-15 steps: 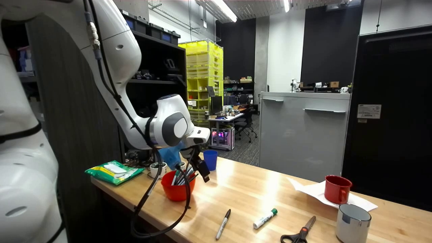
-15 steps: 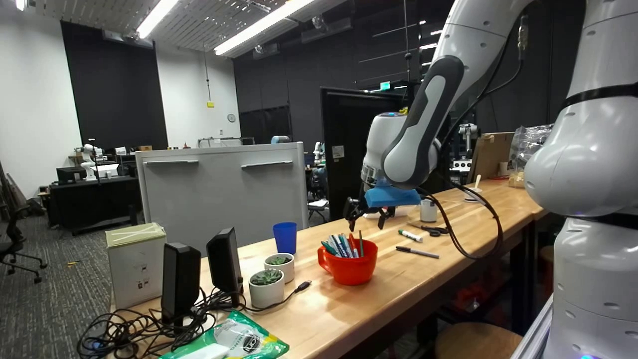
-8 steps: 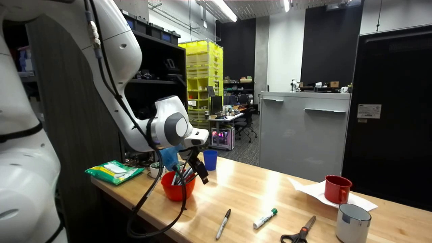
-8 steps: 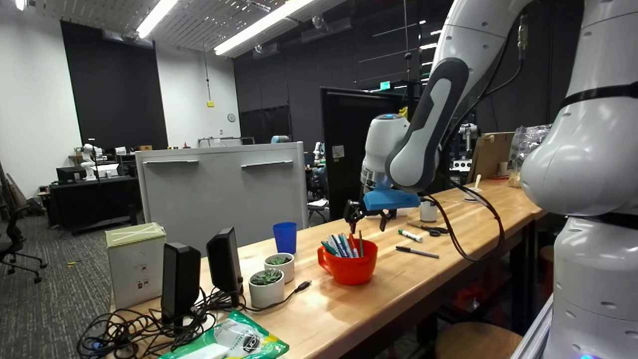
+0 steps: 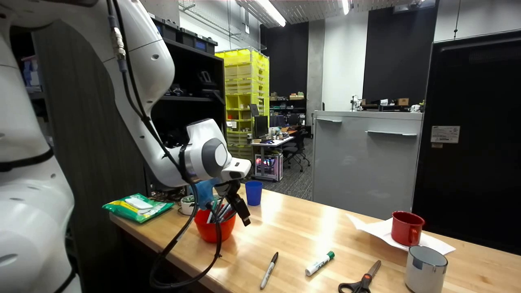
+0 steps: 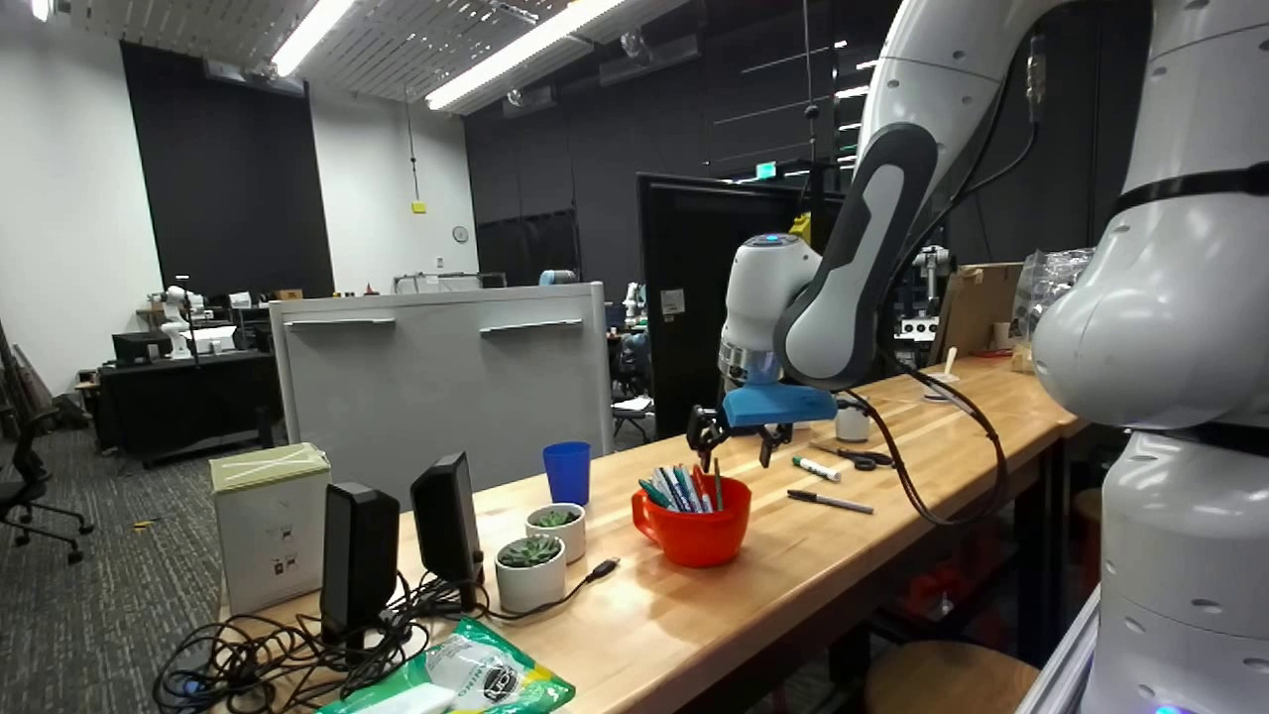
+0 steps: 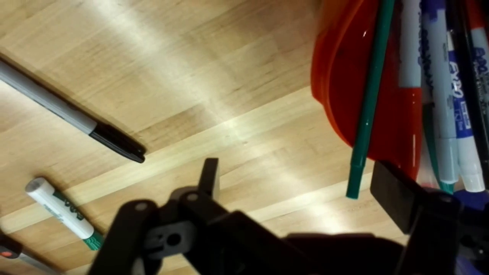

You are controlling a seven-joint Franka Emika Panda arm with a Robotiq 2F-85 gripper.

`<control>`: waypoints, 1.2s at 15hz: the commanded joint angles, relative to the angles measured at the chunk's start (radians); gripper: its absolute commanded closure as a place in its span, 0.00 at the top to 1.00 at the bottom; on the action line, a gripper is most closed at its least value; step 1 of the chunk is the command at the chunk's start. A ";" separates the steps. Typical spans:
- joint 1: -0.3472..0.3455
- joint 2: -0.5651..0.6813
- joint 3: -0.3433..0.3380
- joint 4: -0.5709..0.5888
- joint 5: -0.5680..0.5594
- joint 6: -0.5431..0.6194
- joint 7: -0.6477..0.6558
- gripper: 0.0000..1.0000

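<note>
slim green pen is leaning in the red handled bowl, its end poking past the rim and showing, in wrist view, within the wide-spread gripper. bowl is standing upright below and to one side of the gripper, holding several markers beyond the pen.

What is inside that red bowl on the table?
The red bowl holds several markers, some white-bodied, and a slim green stick. Their lower ends are covered by the bowl's wall in both exterior views, so anything lying beneath them can't be seen.
</note>
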 commanded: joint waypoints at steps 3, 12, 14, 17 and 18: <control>-0.038 0.029 0.016 0.037 -0.084 -0.019 0.084 1.00; -0.030 0.069 0.011 0.045 -0.112 -0.026 0.118 0.38; -0.027 0.073 0.012 0.043 -0.115 -0.030 0.121 0.22; -0.017 0.077 0.016 0.040 -0.113 -0.039 0.125 0.01; -0.015 0.079 0.017 0.040 -0.112 -0.041 0.125 0.00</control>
